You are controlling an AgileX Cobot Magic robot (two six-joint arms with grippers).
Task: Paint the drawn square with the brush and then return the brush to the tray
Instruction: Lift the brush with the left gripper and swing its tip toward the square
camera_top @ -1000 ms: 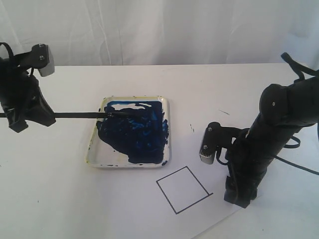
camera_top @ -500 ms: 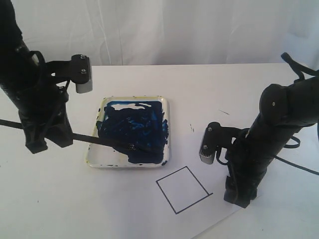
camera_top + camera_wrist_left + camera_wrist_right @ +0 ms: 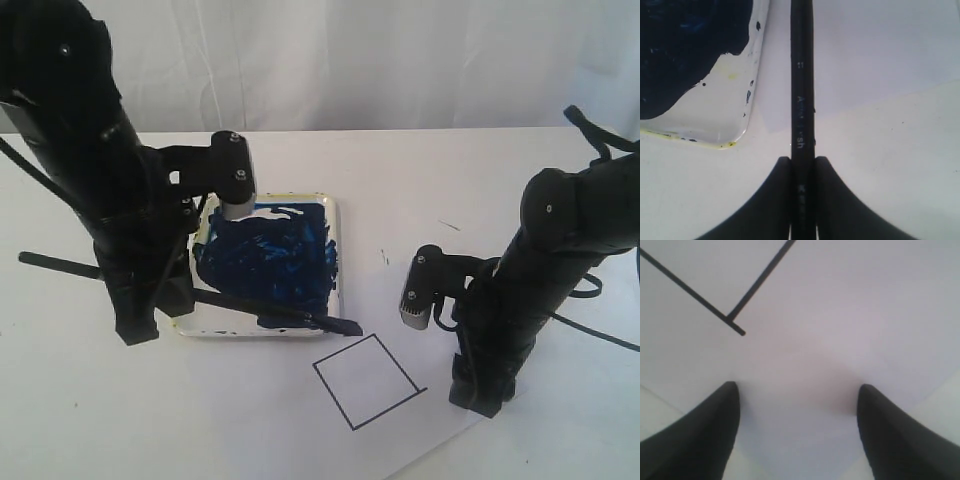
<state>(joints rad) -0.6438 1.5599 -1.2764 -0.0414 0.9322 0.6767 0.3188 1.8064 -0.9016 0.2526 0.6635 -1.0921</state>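
Holding the brush [image 3: 270, 314] in our left claw [image 3: 158, 305], we are keeping it nearly level, with its handle sticking out behind the claw. Its shaft is crossing the near edge of the tray [image 3: 338, 260]. Its dark, paint-coated tip is lying just past the tray's near right corner, close to the far corner of the square [image 3: 365, 395] and not inside it. We cannot tell whether the tip is touching the paper [image 3: 400, 330].

In the left wrist view we are seeing the left claw [image 3: 802, 165] closed narrowly on the black shaft of the brush [image 3: 801, 100], one finger pressing on each side. The tray [image 3: 715, 110] is lying just beside the brush there, showing a bare cream corner with dark specks on the rim.

The square is sitting tilted on the paper, near the tray, and its inside is showing plain white. The tray is resting on the table [image 3: 480, 170], its floor mostly smeared with dark blue paint.

Our right claw [image 3: 478, 400] is pointing down at the paper just beside the square's right corner. In the right wrist view the right claw [image 3: 798, 387] is standing wide apart and holding nothing, with the square's black outline [image 3: 755, 282] running just ahead of it.

A white curtain [image 3: 350, 60] is hanging behind the table.
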